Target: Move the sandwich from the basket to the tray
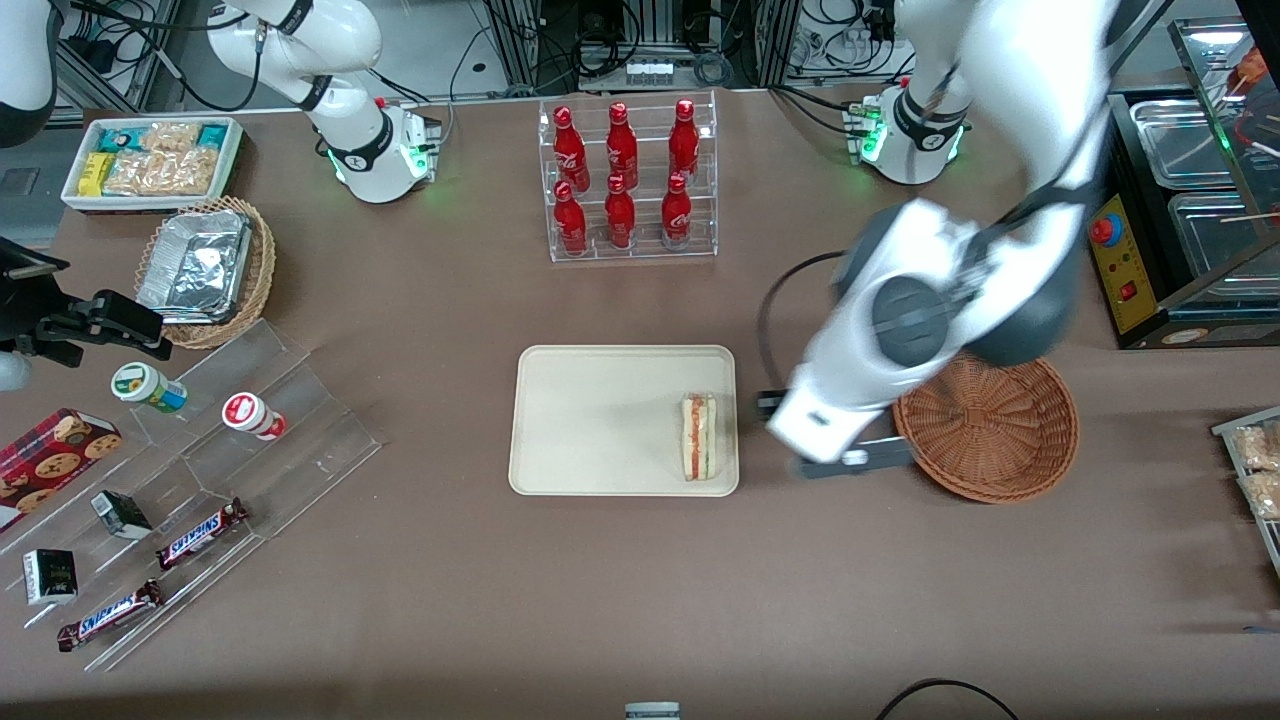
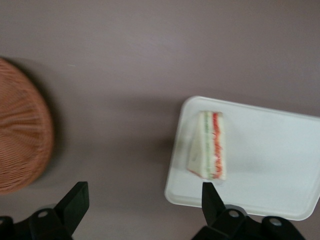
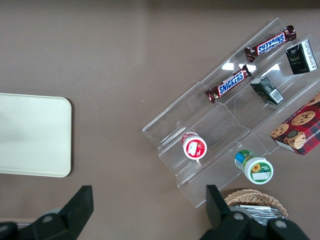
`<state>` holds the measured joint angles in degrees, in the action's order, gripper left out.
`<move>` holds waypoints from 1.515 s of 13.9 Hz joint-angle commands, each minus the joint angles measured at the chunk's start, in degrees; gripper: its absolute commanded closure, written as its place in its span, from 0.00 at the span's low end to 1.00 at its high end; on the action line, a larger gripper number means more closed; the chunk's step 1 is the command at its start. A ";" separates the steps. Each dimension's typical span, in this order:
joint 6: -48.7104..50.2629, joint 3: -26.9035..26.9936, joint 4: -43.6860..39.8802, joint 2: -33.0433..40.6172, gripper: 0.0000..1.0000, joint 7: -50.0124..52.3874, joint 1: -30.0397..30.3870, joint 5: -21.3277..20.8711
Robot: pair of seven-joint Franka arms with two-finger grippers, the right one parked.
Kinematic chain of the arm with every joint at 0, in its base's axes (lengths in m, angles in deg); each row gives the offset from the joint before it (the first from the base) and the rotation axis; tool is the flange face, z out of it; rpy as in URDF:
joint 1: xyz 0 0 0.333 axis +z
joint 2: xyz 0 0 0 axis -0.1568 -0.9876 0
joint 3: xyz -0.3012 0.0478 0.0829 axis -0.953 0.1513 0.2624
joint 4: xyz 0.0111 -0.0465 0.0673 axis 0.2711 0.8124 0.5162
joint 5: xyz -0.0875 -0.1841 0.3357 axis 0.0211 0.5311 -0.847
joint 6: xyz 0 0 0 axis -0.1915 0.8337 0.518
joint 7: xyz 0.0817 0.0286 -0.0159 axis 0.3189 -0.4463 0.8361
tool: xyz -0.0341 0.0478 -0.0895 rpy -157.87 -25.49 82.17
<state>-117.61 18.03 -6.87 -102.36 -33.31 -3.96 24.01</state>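
The brown table (image 1: pixel 620 600) carries the flat cream-beige rectangular tray (image 1: pixel 600 420), and beside it, toward the working arm's end, the round reddish-brown woven wicker basket (image 1: pixel 1000 430), which looks empty. The small triangular sandwich wedge of pale bread with pink, orange and green filling (image 1: pixel 699 436) lies in the tray, close against the rim that faces the basket, so the transfer itself appears done. The left arm's black two-finger gripper (image 1: pixel 850 455) hangs above the bare table between tray and basket, its fingers spread wide with nothing between them (the wrist view shows both fingertips (image 2: pixel 75 200) well apart).

The gripper is already high enough, as I judge it, for a sideways retreat: the fingers should clear the tray's rim and the basket, and not shift the sandwich, which sits so near the edge that a jolt might tip it out.

Farther from the front camera stands a clear acrylic rack (image 1: pixel 630 180) holding six red bottles; toward the parked arm's end a lighter tan wicker basket (image 1: pixel 215 275) holds a foil container.
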 commanded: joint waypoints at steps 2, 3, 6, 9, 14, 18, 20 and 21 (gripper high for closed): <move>3.45 -0.28 3.97 6.82 0.00 -0.23 7.08 0.83; 4.51 -0.28 4.76 8.23 0.00 -2.15 8.49 0.83; 3.83 -0.20 12.29 14.98 0.00 -10.23 13.32 0.57; 2.32 -0.11 19.25 22.11 0.00 -13.32 15.09 -0.04; 5.74 4.37 22.35 28.89 0.00 -21.24 13.69 0.04; 5.32 8.07 21.38 28.46 0.00 -21.41 10.00 0.75; 5.66 8.50 20.86 28.45 0.00 -21.59 9.82 0.83; 5.84 9.20 20.76 28.45 0.00 -23.07 9.82 1.01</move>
<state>-112.15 25.55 13.77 -74.56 -54.27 6.59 24.15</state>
